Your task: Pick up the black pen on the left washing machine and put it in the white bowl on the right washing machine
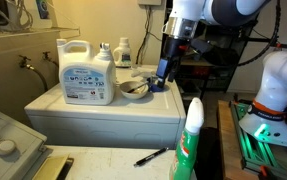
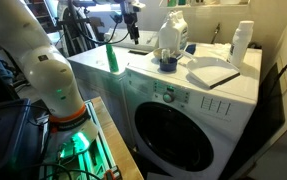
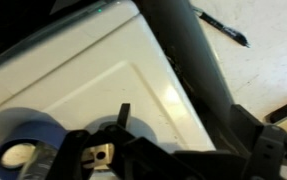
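The black pen (image 1: 150,156) lies on the cream-beige top of the left washing machine (image 1: 103,165), near its front. In the wrist view the pen (image 3: 223,28) is at the top right, far from the fingers. The white bowl (image 1: 133,88) sits on the white right washing machine (image 1: 103,118), beside the jug. My gripper (image 1: 163,76) hangs over that machine's edge, well above its top and off to the side of a small blue round container (image 1: 159,85) and the bowl. Its fingers (image 3: 188,135) are apart and empty. The blue container (image 3: 28,140) is at the lower left of the wrist view.
A large white detergent jug (image 1: 87,72) and smaller bottles (image 1: 123,52) stand on the white machine. A green spray bottle (image 1: 191,140) stands close to the pen. A grey ribbed panel with a knob (image 1: 3,145) is beside the cream top. A front-loader (image 2: 183,120) carries a white dustpan.
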`<action>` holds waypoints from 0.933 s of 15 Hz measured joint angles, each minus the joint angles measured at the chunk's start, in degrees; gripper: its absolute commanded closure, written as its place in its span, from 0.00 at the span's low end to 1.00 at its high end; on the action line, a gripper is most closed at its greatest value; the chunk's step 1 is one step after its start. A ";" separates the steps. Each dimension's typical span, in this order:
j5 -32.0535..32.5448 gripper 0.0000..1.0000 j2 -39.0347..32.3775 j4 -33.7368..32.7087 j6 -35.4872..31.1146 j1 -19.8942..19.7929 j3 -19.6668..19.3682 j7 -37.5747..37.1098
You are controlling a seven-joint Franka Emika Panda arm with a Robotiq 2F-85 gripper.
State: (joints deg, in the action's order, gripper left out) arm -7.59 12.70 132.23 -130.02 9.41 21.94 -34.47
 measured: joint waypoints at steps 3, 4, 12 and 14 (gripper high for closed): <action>8.48 0.00 -9.65 -9.66 -0.01 2.05 2.27 -0.58; 12.05 0.00 -13.19 -13.00 0.01 2.90 2.34 -0.78; 20.71 0.00 -37.20 -40.06 18.85 15.72 -1.44 2.17; 20.71 0.00 -37.91 -44.27 21.81 16.81 -2.53 3.28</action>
State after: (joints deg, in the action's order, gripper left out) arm 13.13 -25.21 87.96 -108.21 26.23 19.41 -31.19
